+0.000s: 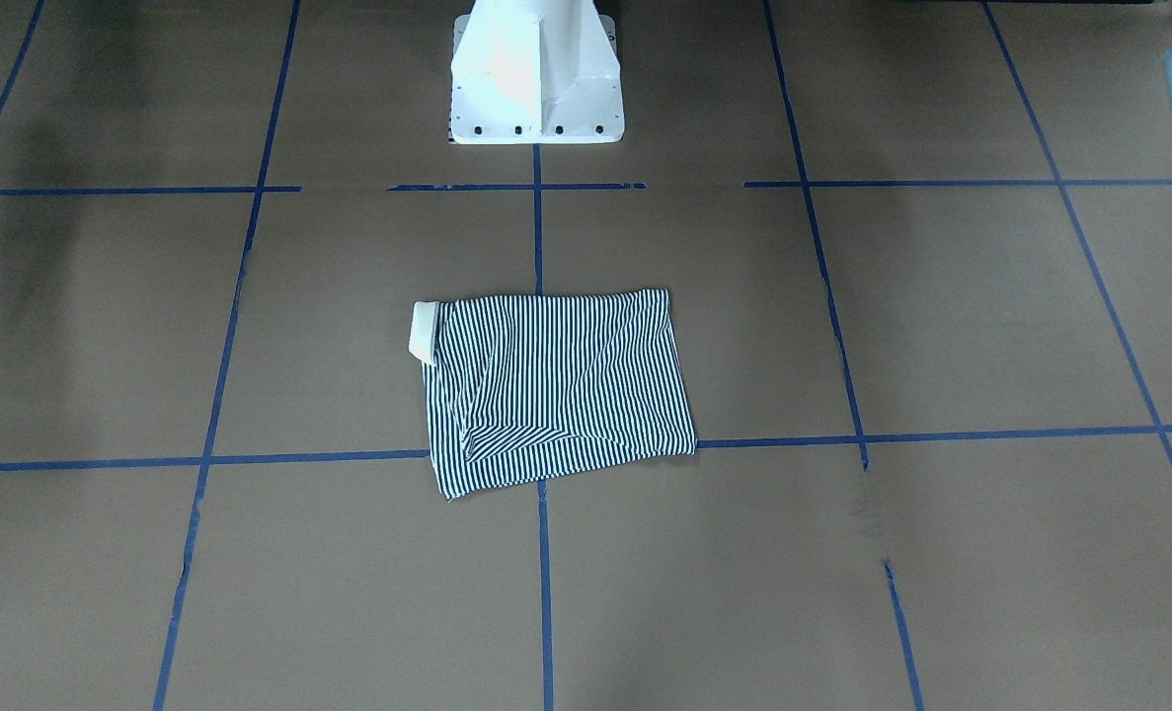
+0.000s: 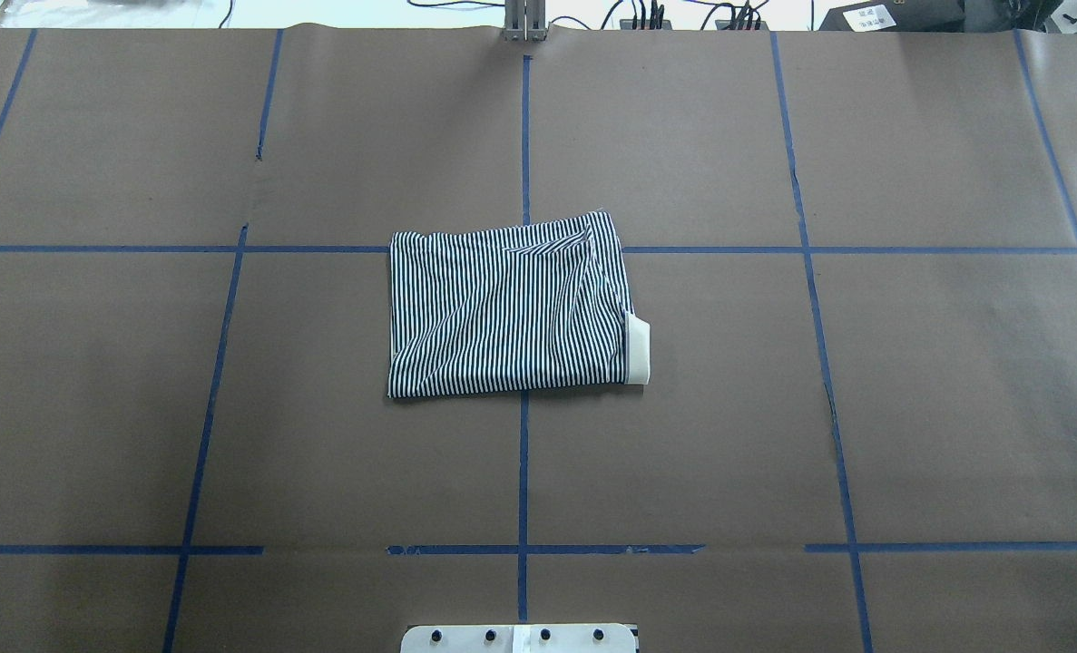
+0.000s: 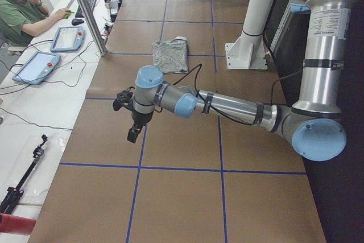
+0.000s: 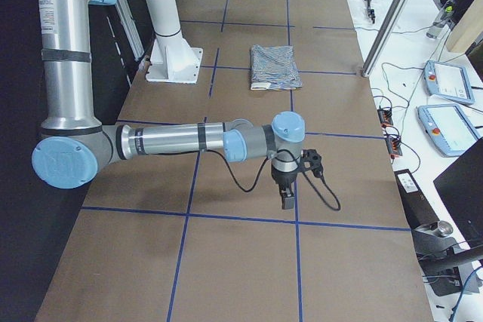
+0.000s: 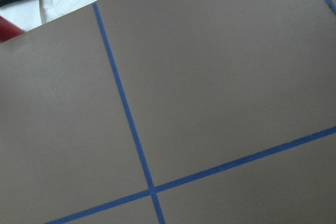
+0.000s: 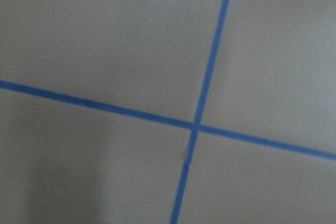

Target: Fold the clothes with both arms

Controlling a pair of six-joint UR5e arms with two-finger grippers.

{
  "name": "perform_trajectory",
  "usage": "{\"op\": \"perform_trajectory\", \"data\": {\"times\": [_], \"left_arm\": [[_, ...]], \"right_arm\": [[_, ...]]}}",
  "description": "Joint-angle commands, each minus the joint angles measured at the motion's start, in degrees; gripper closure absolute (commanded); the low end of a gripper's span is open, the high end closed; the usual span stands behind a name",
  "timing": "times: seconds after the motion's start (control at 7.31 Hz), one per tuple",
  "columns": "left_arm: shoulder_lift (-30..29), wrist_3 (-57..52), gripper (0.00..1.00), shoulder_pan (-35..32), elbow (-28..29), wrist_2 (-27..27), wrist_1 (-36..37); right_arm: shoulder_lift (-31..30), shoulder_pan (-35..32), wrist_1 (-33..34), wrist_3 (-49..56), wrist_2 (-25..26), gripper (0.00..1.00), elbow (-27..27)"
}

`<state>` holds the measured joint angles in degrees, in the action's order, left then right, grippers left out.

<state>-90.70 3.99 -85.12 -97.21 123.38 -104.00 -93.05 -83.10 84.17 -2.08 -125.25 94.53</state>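
Note:
The navy-and-white striped polo shirt (image 2: 506,313) lies folded into a flat rectangle at the middle of the table, its cream collar (image 2: 638,349) poking out at one corner. It also shows in the front view (image 1: 556,385) and both side views (image 3: 170,56) (image 4: 274,65). My left gripper (image 3: 132,136) hangs above the paper far toward the table's left end, well away from the shirt. My right gripper (image 4: 287,200) hangs likewise near the right end. Both show only in side views, and both are open. Both wrist views show brown paper and blue tape, the left one also a bit of the white desk with things on it.
The white pedestal base (image 1: 536,74) stands at the robot's side of the table. Blue tape lines (image 2: 523,472) grid the brown paper. An operator (image 3: 23,9) sits by teach pendants (image 3: 65,38) past an aluminium post (image 3: 85,9).

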Motion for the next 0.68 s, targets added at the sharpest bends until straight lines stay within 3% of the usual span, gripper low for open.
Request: {"op": "perform_trajectory", "data": {"times": [0.0, 0.14, 0.27, 0.55], "left_arm": [[0.6, -0.6, 0.0, -8.1, 5.7, 2.8, -1.2], [1.2, -0.6, 0.0, -8.6, 9.7, 11.6, -0.2], [2.3, -2.6, 0.0, -8.7, 11.3, 16.4, -0.1], [4.0, -4.6, 0.0, -8.6, 10.8, 16.7, 0.1]], "right_arm": [[-3.4, -2.6, 0.7, 0.2, -5.1, 0.0, -1.3], [-3.5, -3.5, 2.8, 0.7, -6.8, 0.0, -1.0], [-3.5, -5.1, 5.5, 0.8, -7.1, 0.0, -0.2], [-3.8, -7.9, 5.9, 1.0, -6.9, 0.0, -0.1]]}}
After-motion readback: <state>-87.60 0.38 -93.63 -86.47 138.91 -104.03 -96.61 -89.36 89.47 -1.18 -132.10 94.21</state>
